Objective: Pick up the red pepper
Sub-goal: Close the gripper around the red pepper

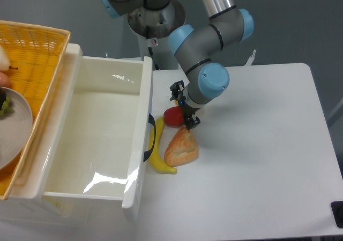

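The red pepper (171, 116) lies on the white table (257, 160), just right of the white bin's edge and above the tan bread piece (181, 147). My gripper (182, 106) hangs directly over the pepper's right side, its dark fingers pointing down around it. The fingers show beside the wrist body, and the jaws stand wide open. A yellow pepper is almost wholly hidden behind the gripper.
A banana (159, 155) lies along the white bin (102, 139), left of the bread. An orange basket (32, 53) holding a plate (13, 126) stands at the far left. The robot base (155, 21) rises at the back.
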`<state>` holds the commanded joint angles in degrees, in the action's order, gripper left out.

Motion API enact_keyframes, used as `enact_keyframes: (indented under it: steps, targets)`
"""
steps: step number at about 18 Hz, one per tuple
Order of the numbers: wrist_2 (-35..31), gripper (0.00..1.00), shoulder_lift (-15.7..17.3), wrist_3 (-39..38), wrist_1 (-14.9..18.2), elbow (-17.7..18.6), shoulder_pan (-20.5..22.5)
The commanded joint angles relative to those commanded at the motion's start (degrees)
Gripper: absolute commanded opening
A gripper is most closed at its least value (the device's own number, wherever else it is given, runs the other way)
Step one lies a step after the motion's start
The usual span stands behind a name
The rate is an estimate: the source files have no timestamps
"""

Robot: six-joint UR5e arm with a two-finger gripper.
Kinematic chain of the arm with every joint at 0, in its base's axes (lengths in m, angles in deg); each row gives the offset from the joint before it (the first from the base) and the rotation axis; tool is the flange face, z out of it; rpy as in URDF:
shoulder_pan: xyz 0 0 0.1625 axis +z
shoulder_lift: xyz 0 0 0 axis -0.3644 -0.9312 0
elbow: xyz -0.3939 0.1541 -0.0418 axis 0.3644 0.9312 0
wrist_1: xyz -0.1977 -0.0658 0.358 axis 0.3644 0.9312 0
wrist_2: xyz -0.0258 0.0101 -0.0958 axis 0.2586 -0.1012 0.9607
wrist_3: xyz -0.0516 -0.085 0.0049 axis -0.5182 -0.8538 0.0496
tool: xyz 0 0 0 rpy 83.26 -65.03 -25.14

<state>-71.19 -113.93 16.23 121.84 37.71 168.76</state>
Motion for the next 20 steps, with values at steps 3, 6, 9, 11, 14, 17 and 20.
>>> enact_keyframes:
  steps: [3, 6, 9, 11, 14, 17, 20]
  targets:
    - [0.0, 0.92, -0.1, 0.1, 0.0, -0.2, 0.0]
    - [0.0, 0.92, -0.4, 0.1, 0.0, -0.2, -0.1]
    - [-0.1, 0.92, -0.6, -0.1, -1.7, 0.3, -0.1]
    - [-0.1, 0.92, -1.2, -0.3, -2.4, 0.4, -0.2]
    - [-0.1, 0.90, -1.5, -0.2, -2.5, 0.4, -0.2]
    - [-0.3, 0.89, -1.5, 0.0, -2.5, 0.5, -0.2]
    - [-0.3, 0.83, -1.5, 0.1, -2.5, 0.6, -0.2]
